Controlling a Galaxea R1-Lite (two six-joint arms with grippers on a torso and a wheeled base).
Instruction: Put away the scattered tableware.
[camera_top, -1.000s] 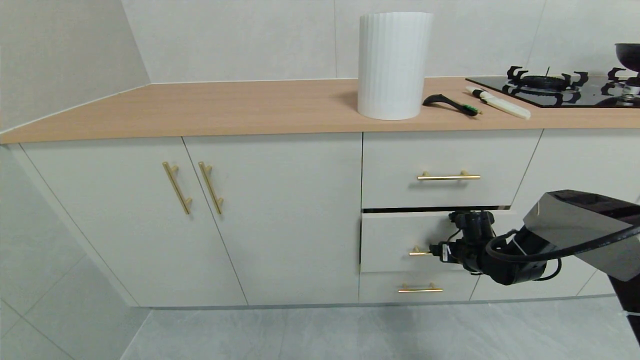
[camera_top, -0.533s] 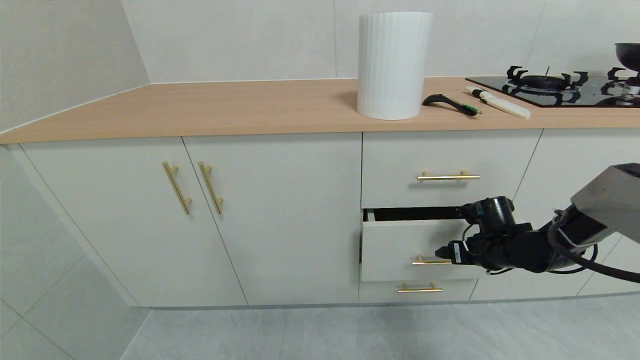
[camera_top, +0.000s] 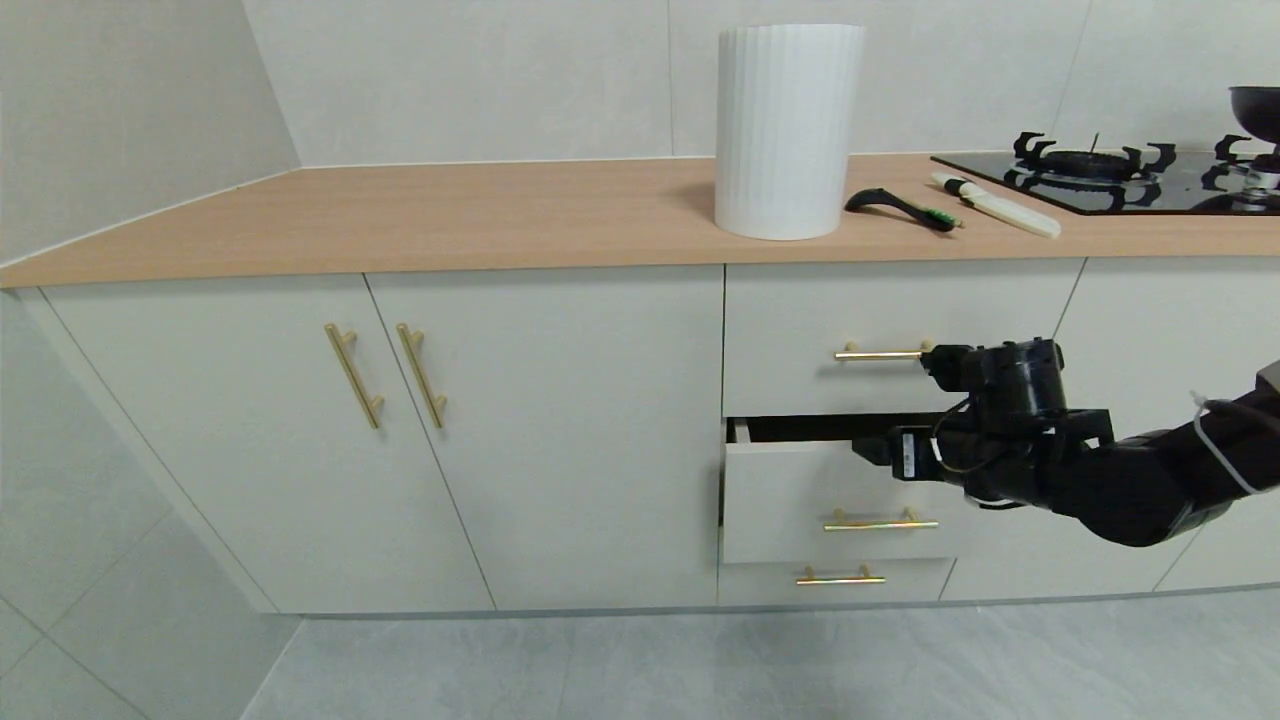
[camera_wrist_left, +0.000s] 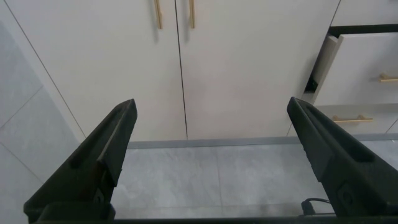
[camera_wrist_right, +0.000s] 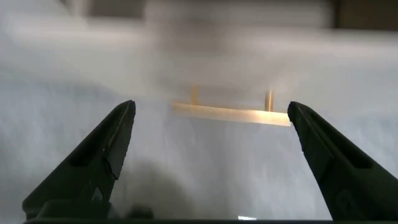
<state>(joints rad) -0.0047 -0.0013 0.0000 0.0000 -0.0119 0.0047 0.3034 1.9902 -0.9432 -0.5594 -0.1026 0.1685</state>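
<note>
A black spoon with a green-tipped handle (camera_top: 900, 208) and a white knife (camera_top: 996, 206) lie on the wooden countertop (camera_top: 450, 215), to the right of a tall white ribbed canister (camera_top: 789, 130). Below them the middle drawer (camera_top: 790, 495) stands partly pulled out, its gold handle (camera_top: 880, 523) free. My right gripper (camera_top: 872, 450) is open in front of the drawer's top edge, above that handle. In the right wrist view the open right gripper (camera_wrist_right: 211, 134) faces a gold drawer handle (camera_wrist_right: 230, 114). My left gripper (camera_wrist_left: 211, 109) is open and holds nothing, low over the floor before the cabinet doors.
A gas hob (camera_top: 1110, 175) occupies the counter's right end. The top drawer (camera_top: 890, 335) and bottom drawer (camera_top: 840, 580) are closed, as are the double cabinet doors (camera_top: 400, 440) on the left. Grey tiled floor (camera_top: 600, 670) lies open in front.
The right gripper pulled the middle drawer out by its handle, then let go and rose to the drawer's top edge. The drawer stays open.
</note>
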